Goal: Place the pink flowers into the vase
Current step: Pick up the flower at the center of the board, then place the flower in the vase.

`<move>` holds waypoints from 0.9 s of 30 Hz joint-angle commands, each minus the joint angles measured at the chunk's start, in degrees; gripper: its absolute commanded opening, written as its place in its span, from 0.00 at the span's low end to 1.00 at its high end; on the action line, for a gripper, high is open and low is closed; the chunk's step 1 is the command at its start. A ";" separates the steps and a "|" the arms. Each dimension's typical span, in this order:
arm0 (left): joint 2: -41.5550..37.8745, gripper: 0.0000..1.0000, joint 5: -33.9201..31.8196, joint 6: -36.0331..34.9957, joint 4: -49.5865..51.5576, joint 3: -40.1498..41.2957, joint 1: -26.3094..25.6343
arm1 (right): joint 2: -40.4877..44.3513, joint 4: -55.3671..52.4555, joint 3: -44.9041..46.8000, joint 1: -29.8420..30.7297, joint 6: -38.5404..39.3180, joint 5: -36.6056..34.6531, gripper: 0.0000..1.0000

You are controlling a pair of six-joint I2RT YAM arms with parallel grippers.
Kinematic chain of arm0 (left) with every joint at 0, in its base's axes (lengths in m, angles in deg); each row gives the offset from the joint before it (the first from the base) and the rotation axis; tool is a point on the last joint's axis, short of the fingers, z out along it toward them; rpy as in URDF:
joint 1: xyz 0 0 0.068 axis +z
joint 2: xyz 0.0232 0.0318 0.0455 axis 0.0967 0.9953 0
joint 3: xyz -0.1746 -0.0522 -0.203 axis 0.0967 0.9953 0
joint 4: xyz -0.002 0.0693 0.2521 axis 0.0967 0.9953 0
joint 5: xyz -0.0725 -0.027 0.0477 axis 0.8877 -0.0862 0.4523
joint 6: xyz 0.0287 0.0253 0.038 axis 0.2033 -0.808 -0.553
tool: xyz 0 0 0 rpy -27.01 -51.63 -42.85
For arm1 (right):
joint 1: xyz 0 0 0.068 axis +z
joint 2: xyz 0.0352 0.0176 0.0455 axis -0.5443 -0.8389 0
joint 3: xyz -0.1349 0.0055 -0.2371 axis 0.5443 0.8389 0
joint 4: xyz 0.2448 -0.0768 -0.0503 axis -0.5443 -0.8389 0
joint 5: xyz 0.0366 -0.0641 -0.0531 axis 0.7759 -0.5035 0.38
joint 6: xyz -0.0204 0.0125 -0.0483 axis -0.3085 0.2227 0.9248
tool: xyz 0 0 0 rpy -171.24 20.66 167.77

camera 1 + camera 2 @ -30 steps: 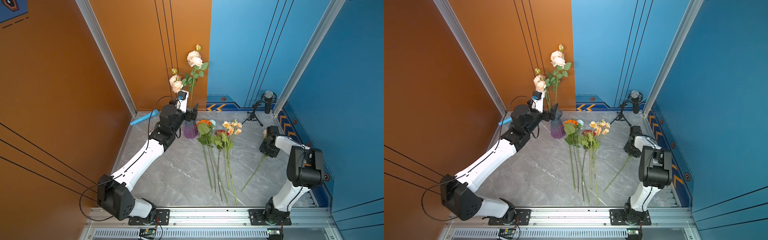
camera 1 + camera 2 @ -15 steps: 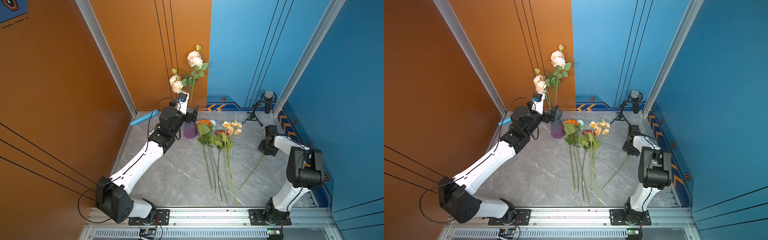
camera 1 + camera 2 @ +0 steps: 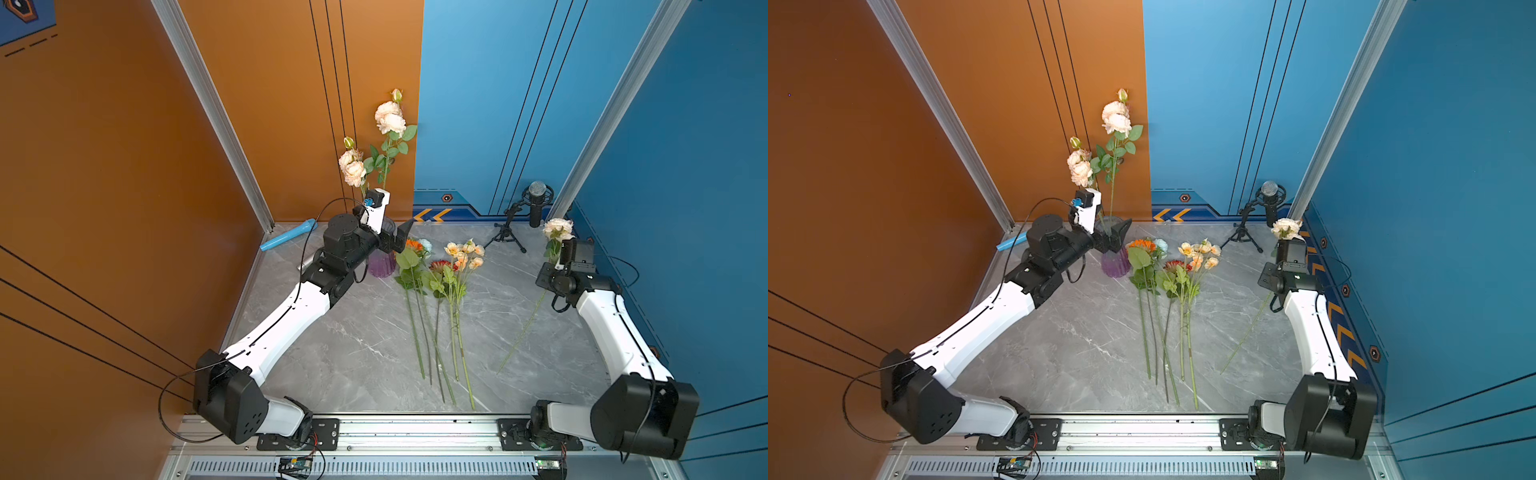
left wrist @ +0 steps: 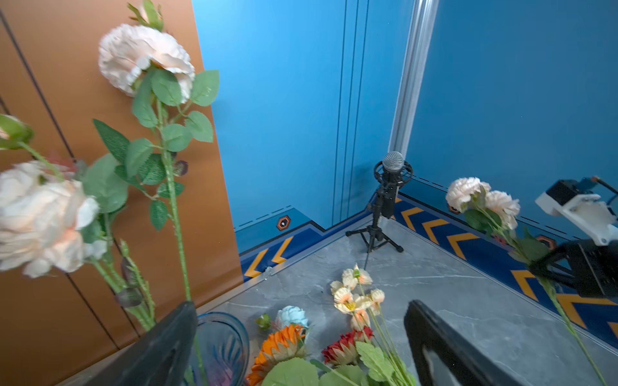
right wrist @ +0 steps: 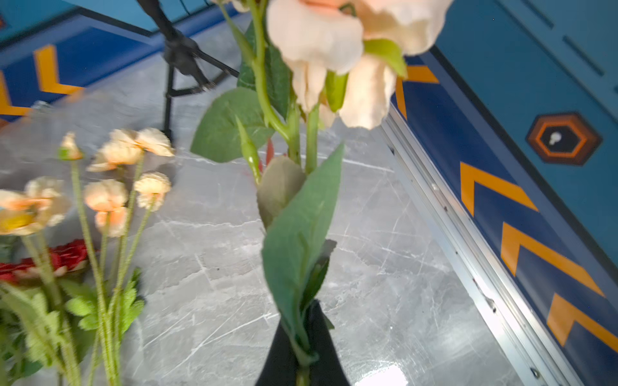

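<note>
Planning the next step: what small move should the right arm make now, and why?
Probably raise the right gripper: its fingers are shut on the last pink stem, whose tail slants down near the table, and the vase already holds two.

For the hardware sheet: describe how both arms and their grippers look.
The left arm and right arm match: white link shells between bulky black joint housings, black bases on a silver rail, thin black cables looping alongside. The left gripper and right gripper have black tapered fingers; a white camera mount with a blue plug sits at the left wrist.
</note>
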 commanded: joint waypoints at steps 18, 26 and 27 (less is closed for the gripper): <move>18.49 0.94 34.44 15.70 -8.97 -12.18 -0.61 | 18.03 41.63 16.30 0.36 -0.26 55.00 0.00; 21.46 0.92 41.78 17.15 -12.96 -12.16 -3.19 | 19.56 42.08 16.28 3.31 0.44 55.45 0.00; 21.63 0.91 42.81 16.64 -13.06 -12.13 -3.69 | 19.57 42.44 16.26 3.60 0.46 55.48 0.00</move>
